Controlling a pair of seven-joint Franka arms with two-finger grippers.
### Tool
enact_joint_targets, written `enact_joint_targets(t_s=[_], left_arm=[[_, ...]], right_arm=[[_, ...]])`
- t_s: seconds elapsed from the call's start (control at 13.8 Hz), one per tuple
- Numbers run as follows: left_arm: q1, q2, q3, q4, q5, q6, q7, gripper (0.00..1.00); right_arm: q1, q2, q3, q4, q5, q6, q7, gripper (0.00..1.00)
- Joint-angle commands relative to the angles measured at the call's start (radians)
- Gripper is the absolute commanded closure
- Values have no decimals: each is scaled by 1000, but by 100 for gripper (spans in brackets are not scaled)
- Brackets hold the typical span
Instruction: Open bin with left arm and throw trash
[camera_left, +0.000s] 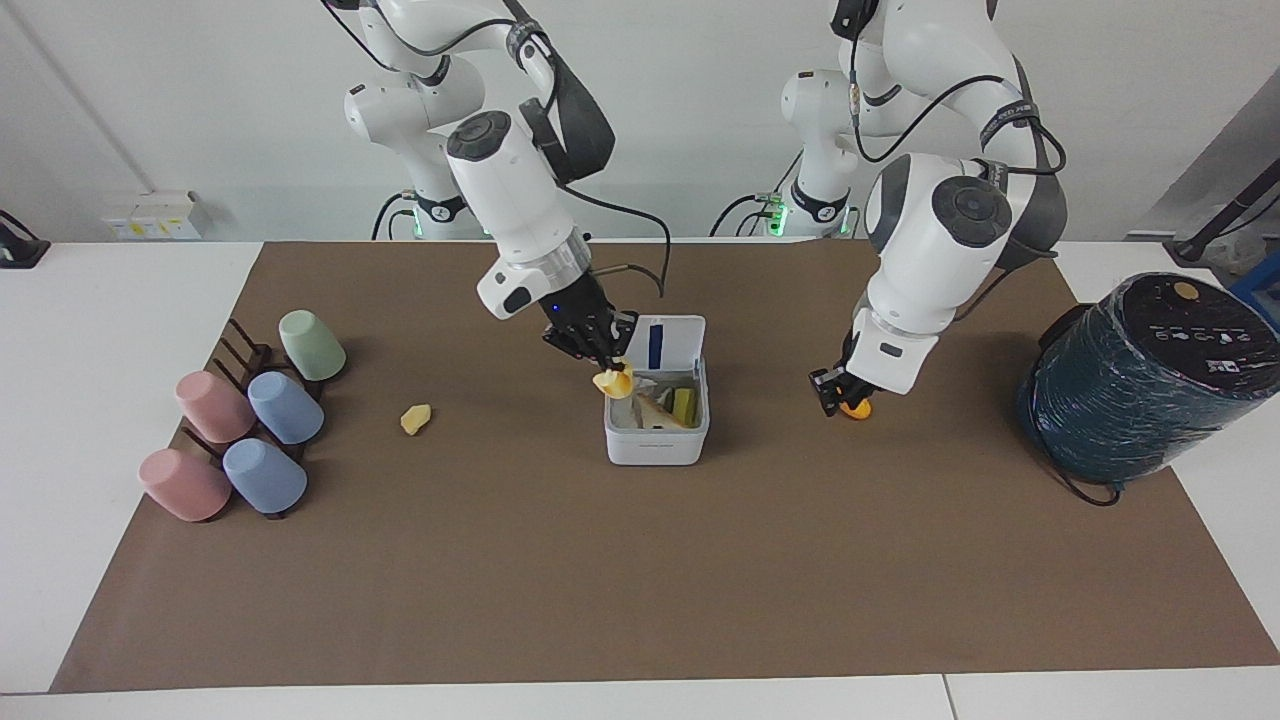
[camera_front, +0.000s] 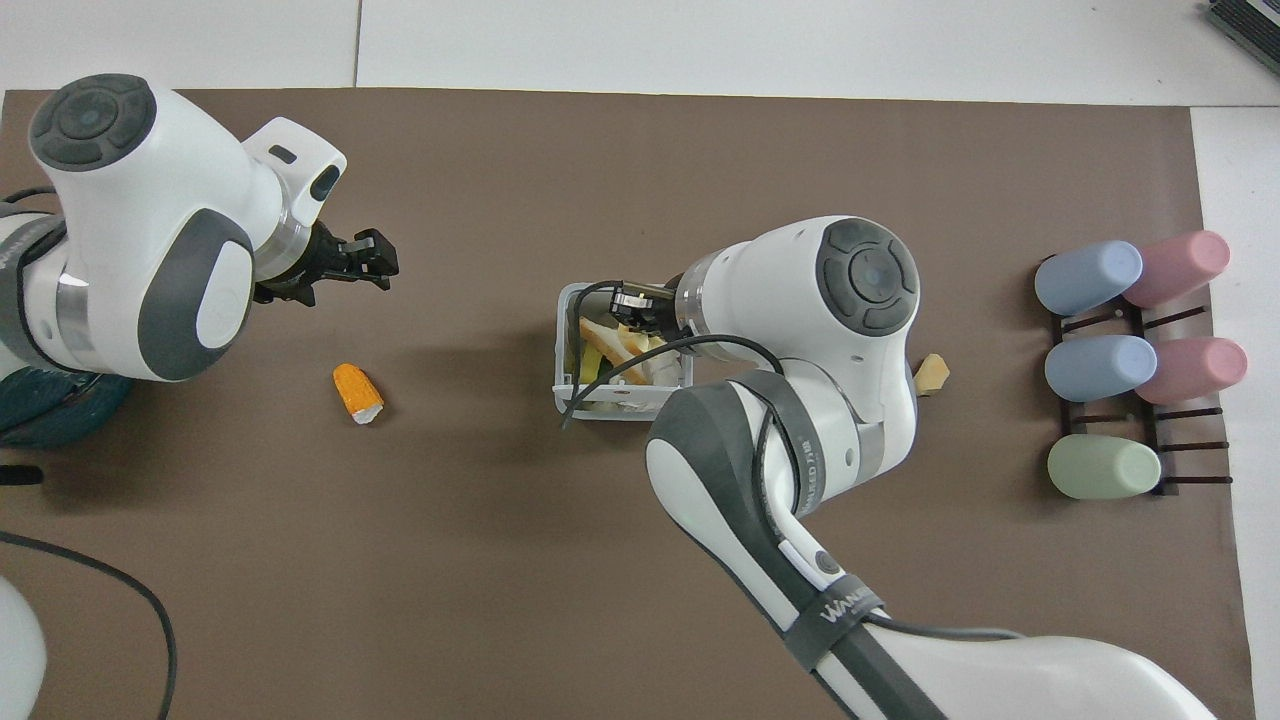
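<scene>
Bin (camera_left: 656, 440): centre of the facing frame, lid (camera_left: 668, 345) up, scraps already inside.
Right gripper (camera_left: 606, 372): over the bin's rim, fingers pinching the yellow chunk (camera_left: 613, 384).
Risk: the chunk hangs right at the rim, so letting go here could bounce it off the wall onto the mat (camera_left: 640, 560).
Left gripper (camera_left: 838, 392): centre-right, high above the mat, not yet over the orange wedge (camera_left: 855, 408); fingers spread, holding nothing.
Risk there: a slanted grab could nudge the wedge away.
Pale lump (camera_left: 415, 419): centre-left, untouched, near the cups (camera_left: 245, 430).
</scene>
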Motion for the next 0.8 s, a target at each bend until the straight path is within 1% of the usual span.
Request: enact_joint_targets(t_s=[0.0, 0.07, 0.14, 0.22, 0.36, 0.58, 0.72], left_arm=[[22, -93, -8, -178, 18, 97, 34, 0], [22, -104, -10, -218, 18, 123, 32, 0], [21, -113, -10, -252, 18, 137, 29, 0], [22, -119, -10, -277, 18, 148, 27, 0], [22, -121, -10, -321, 18, 174, 26, 0], [22, -133, -10, -409, 18, 247, 23, 0], [25, -128, -10, -435, 18, 275, 21, 0]], right_arm=[[9, 16, -1, 10, 30, -40, 11, 66], [4, 16, -1, 10, 30, -42, 11, 39], [4, 16, -1, 12, 30, -42, 11, 5], [4, 17, -1, 15, 30, -42, 11, 0], [1, 18, -1, 21, 30, -40, 12, 0], [4, 13, -1, 21, 30, -42, 14, 0], [7, 13, -1, 24, 30, -40, 15, 0]])
